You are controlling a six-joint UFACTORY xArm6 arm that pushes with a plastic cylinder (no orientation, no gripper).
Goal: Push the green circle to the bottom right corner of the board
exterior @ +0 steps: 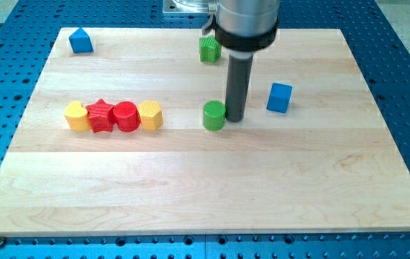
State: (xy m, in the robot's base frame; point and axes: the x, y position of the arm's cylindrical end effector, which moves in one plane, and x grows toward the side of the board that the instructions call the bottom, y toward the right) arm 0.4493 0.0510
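Observation:
The green circle (pixel 213 115) stands near the middle of the wooden board (pixel 205 187). My tip (pixel 235 117) rests on the board just to the right of the green circle, touching or almost touching its right side. The rod rises straight up from there to the arm's dark collar at the view's top.
A second green block (pixel 208 49) sits at the top, partly behind the arm. A blue cube (pixel 279 97) lies right of my tip. A blue block (pixel 80 41) sits top left. A row at left: yellow heart (pixel 77 116), red star (pixel 101 116), red circle (pixel 125 116), yellow hexagon (pixel 150 114).

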